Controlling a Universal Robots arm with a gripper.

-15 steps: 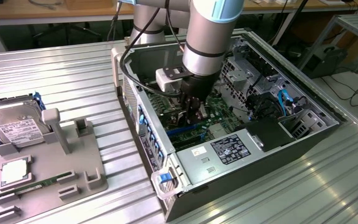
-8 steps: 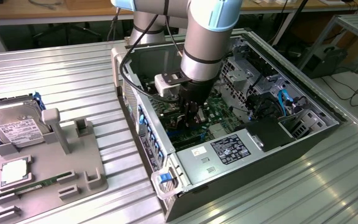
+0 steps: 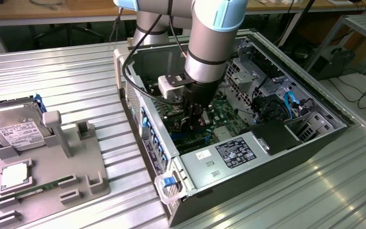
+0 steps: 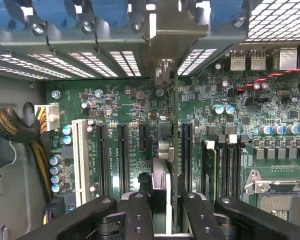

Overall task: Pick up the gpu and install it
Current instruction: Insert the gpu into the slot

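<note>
My gripper clamped on gpu, edge-on above motherboard slots. Risk: card misaligned with slot, bracket snagging case rear, connector jamming.

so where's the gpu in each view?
Exterior view: gpu held edge-on under the gripper, inside the open case, above the motherboard.
Wrist view: gpu edge-on mid-frame, running up from the gripper toward the bracket.
Shared landmark: green motherboard.

a lab: slatted metal workbench, opened computer case.
</note>
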